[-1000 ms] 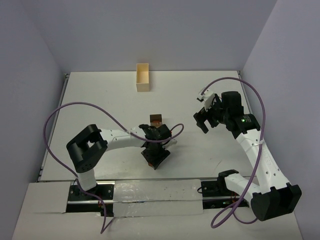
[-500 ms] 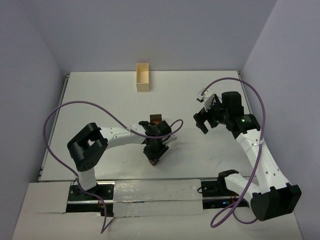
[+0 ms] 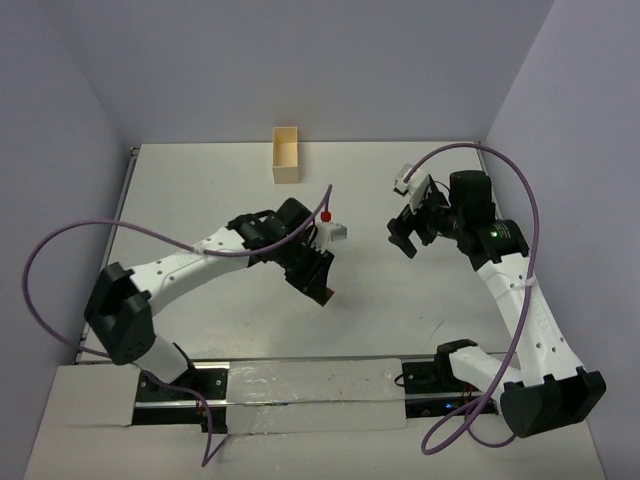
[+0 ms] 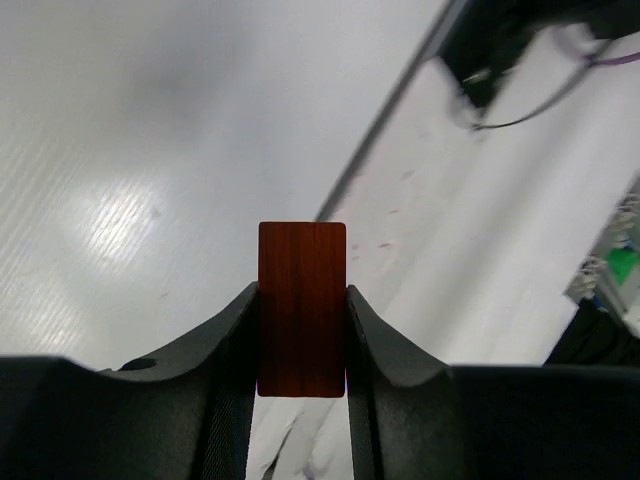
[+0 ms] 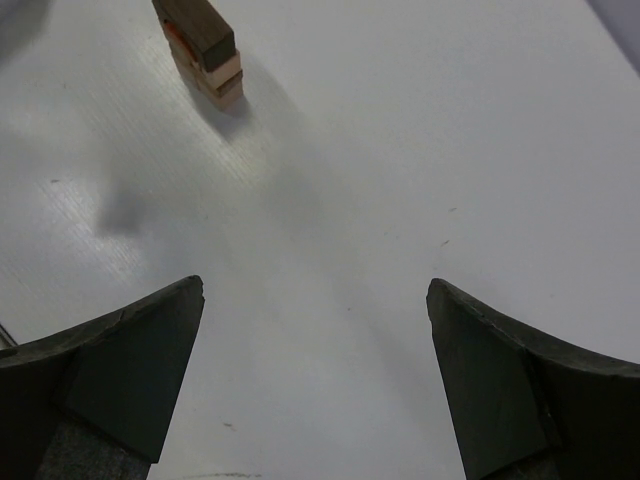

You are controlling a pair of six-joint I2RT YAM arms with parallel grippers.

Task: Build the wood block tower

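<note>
Since a second ago the left arm has unfolded and straightened. The left gripper (image 3: 318, 284) now hangs over the matte white table (image 3: 200, 190), its curved black fingers pinched on a smooth reddish-brown rectangular block (image 4: 302, 308) with fine straight grain. The right gripper (image 3: 403, 241) is spread wide and holds nothing. Ahead of it on the table stands a short stack (image 5: 205, 50) of dark, tan and reddish blocks.

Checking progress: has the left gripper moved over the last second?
Yes. The left gripper, shut on a red block, shifted up the view, toward the box.
</note>
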